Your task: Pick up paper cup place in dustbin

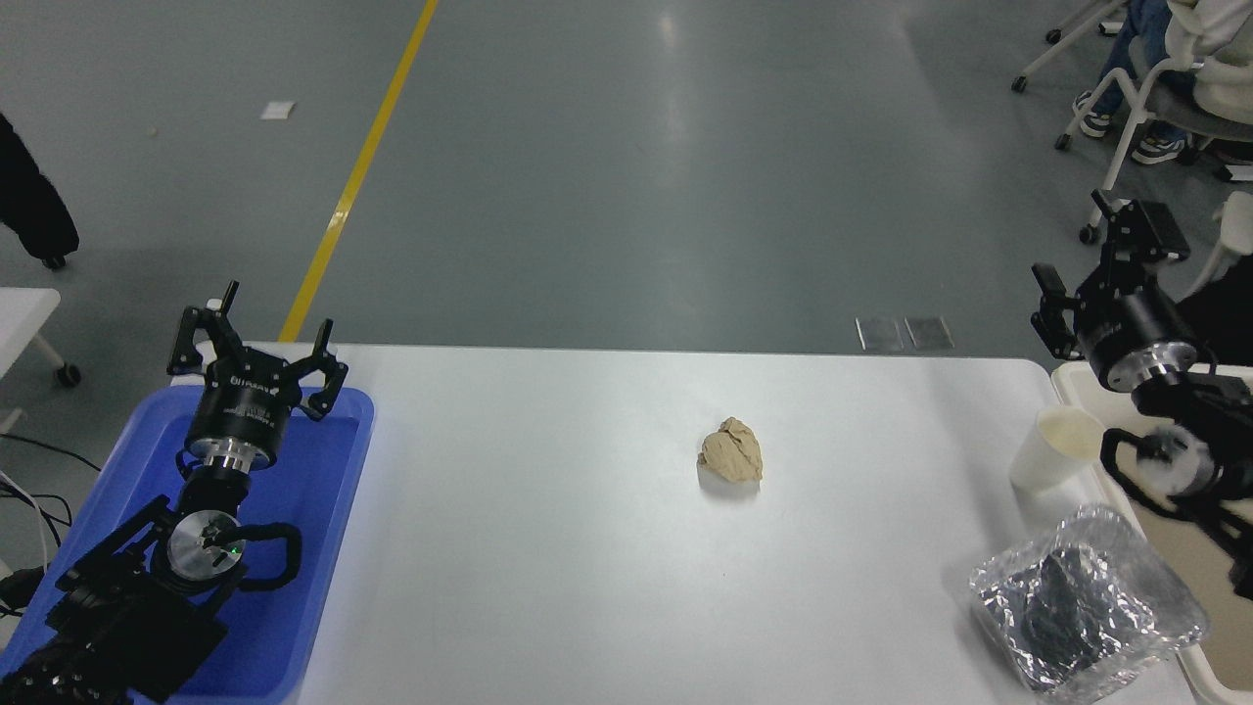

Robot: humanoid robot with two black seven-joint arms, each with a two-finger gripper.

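Note:
The off-white paper cup (1055,447) stands upright near the table's right edge, its mouth facing up. The cream-beige dustbin (1069,384) sits just right of it; only its rim and part of its inside show behind my right arm. My right gripper (1091,264) is open and empty, raised above the bin's far corner, up and to the right of the cup and not touching it. My left gripper (253,335) is open and parked over the blue tray at the lower left.
A crumpled tan paper ball (731,452) lies mid-table. A crinkled silver see-through plastic bag lies at the front right, below the cup. A blue plastic tray (294,548) lies under the left arm. A seated person and a wheeled chair (1155,98) are at the top right.

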